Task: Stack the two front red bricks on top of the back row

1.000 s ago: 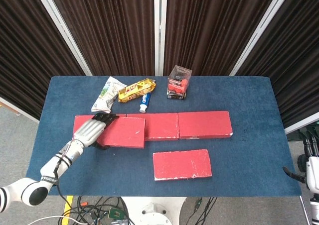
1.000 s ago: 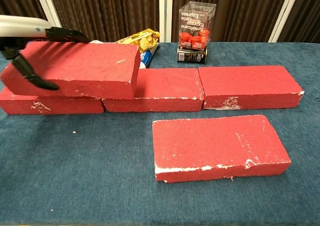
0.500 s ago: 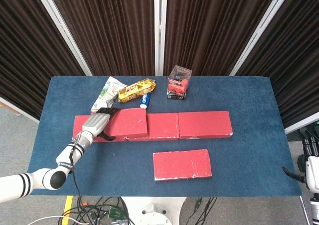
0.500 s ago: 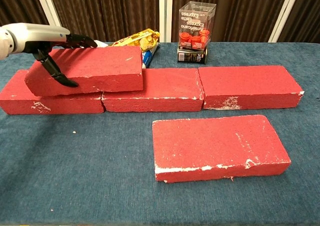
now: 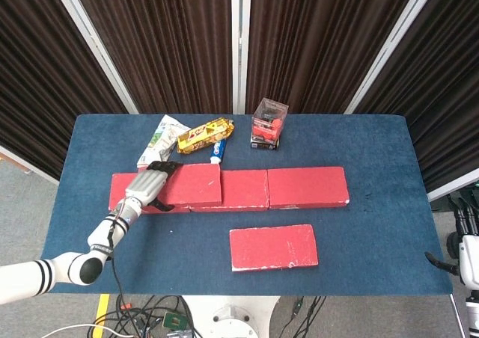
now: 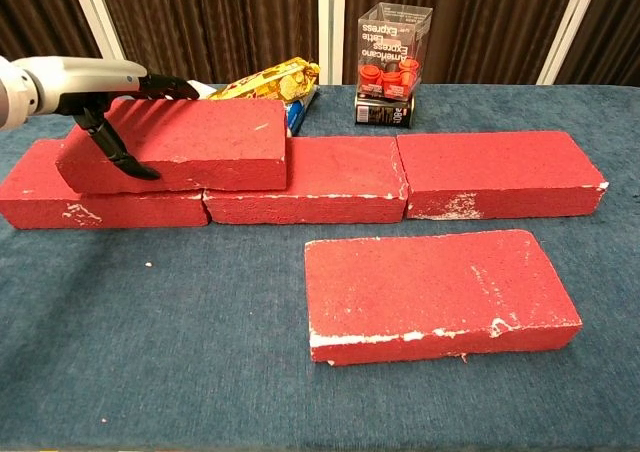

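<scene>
Three red bricks form the back row: left (image 6: 60,207), middle (image 6: 320,177) and right (image 6: 500,172). A fourth red brick (image 6: 200,142) lies on top of the left one and reaches over the seam to the middle one. My left hand (image 6: 110,92) grips its left end, fingers over the top and thumb on the front face; in the head view the left hand (image 5: 146,186) covers that end of the fourth brick (image 5: 191,185). One red brick (image 6: 435,292) lies flat in front, right of centre. My right hand (image 5: 468,252) shows only partly at the right edge, off the table.
Behind the back row stand a clear box of red items (image 6: 392,64), a yellow snack pack (image 6: 270,80), a toothpaste tube (image 5: 218,151) and a white-green pouch (image 5: 159,143). The blue table's front edge (image 5: 247,292) runs close below the front brick.
The left hand carried the brick back and down from a raised, tilted hold until it lies level on the back row. The right hand and the front brick stayed put.
</scene>
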